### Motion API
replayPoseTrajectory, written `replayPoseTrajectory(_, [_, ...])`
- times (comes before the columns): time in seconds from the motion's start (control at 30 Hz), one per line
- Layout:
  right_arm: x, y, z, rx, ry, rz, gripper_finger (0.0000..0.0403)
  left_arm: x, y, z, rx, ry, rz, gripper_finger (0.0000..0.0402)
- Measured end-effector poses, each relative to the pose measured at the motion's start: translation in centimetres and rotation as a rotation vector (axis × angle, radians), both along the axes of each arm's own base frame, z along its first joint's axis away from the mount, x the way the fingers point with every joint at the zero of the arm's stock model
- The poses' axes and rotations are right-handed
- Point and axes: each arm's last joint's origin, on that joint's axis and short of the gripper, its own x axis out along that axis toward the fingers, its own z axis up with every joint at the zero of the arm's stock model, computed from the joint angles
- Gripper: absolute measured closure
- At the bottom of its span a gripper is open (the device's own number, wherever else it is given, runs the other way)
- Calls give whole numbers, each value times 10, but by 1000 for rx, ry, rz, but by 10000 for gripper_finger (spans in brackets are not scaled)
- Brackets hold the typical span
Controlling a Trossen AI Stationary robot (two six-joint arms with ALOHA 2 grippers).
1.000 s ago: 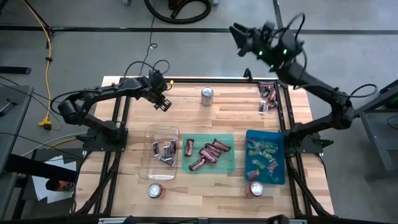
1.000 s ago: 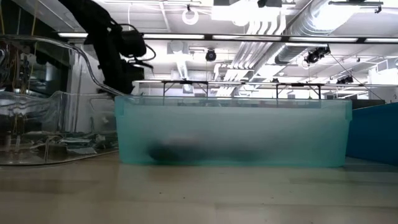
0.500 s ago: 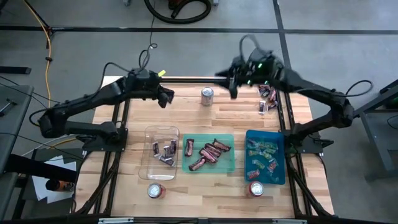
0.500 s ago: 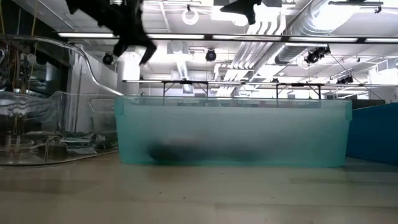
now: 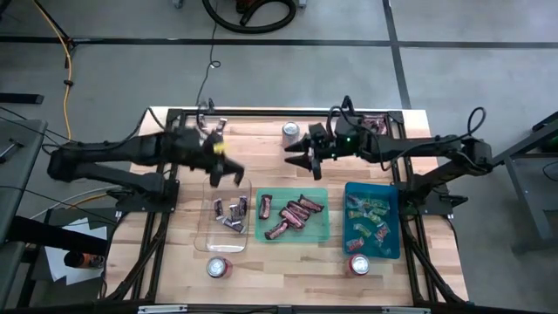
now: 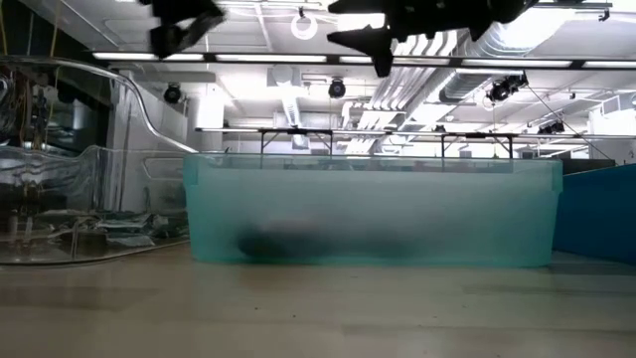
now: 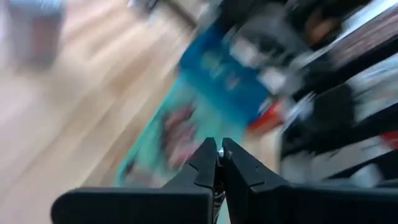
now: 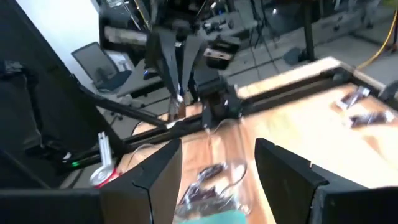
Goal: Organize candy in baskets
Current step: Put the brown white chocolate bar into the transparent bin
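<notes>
Two dark arms are reaching in over a wooden table [image 5: 187, 253] where three baskets are sitting side by side near its front edge; the left gripper [image 5: 234, 177] is hanging above the far end of the clear basket [image 5: 209, 240], its fingers [image 7: 205, 165] closed on a small wrapped candy; the right gripper [image 5: 290, 158] is hovering near the table's middle, just beyond the far edge of the green basket [image 5: 321, 234], its two fingers [image 8: 152, 177] standing well apart and carrying nothing.

Dark and silver candy [image 5: 229, 213] is lying in the clear basket; maroon-brown candy [image 5: 292, 214] is filling the green basket beside it; light green and pink candy [image 5: 370, 218] is resting in the teal-blue basket [image 5: 352, 251] on the right; a few loose wrapped sweets [image 5: 372, 126] are showing at the table's far right corner, partly hidden behind the right arm.

One drink can [image 5: 289, 132] is standing at the far side of the table, just beside the right gripper; two more cans are sitting at the front edge, one [image 5: 217, 267] before the clear basket, one [image 5: 358, 264] at the front of the teal-blue basket; a black metal frame [image 5: 261, 112] is running along the table's far edge.
</notes>
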Motion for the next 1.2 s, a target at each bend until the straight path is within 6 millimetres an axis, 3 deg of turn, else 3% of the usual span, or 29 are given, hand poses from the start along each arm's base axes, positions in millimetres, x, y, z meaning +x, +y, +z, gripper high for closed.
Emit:
replayPoseTrajectory(0.17, [0, 8, -9, 142, 42, 3, 205, -13, -27, -33, -4, 258, -6, 401])
replayPoseTrajectory(0.3, [1, 19, -8, 204, 39, 17, 205, -17, -42, -66, 6, 342, -65, 401])
replayPoseTrajectory(0.43, [3, 29, -6, 255, 16, -32, 205, -25, -45, -102, 11, 430, 6, 401])
replayPoseTrajectory(0.57, [4, 37, -6, 323, 10, -128, 205, -30, -42, -122, 25, 451, 97, 389])
replayPoseTrajectory(0.77, [5, 48, -5, 436, 2, -199, 205, -26, -41, -121, 16, 406, 60, 324])
replayPoseTrajectory(0.97, [6, 56, 2, 444, -70, -170, 205, -28, -44, -118, -36, 408, -36, 242])
replayPoseTrajectory(1.2, [5, 56, 11, 401, -161, -142, 205, -16, -36, -56, 51, 100, -42, 207])
